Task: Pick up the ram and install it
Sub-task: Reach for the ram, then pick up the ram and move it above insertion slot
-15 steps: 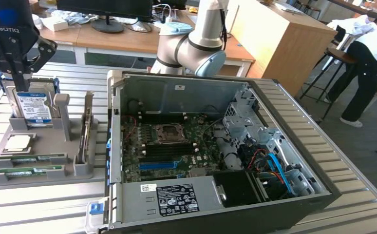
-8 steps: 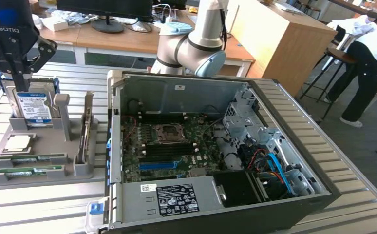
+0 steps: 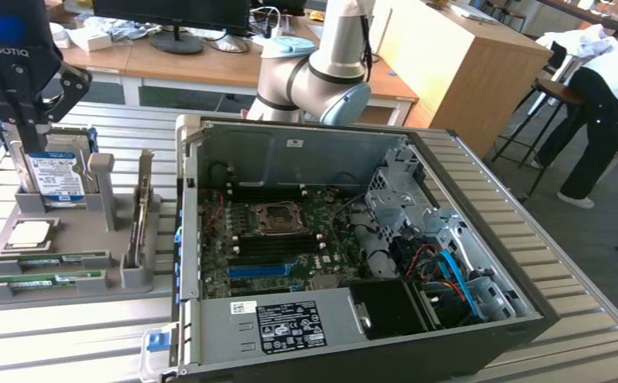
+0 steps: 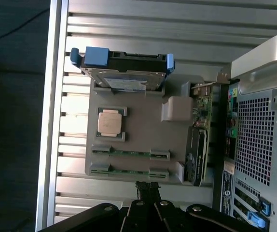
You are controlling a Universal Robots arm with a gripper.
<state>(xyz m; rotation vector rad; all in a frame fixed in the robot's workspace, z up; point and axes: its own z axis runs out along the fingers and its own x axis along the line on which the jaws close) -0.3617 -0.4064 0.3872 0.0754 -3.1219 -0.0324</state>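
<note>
Status: no step of the task was complete. The claw [image 3: 16, 120] hung above the grey holder [image 3: 75, 231] on the slatted surface [image 3: 75, 343], over the end with the two ram sticks. Its fingers [image 4: 143, 191] were pressed fully together and gripped nothing. The ram [image 3: 45, 260] stood on edge in a groove of the holder, beside a second, identical stick [image 3: 43, 280] and near the processor [image 3: 30, 233]. The claw was well apart from both sticks. The open computer case [image 3: 287, 152] stood just beside the holder, toward the exterior view's right. In my judgement, both pickup and installation were yet to be done.
</note>
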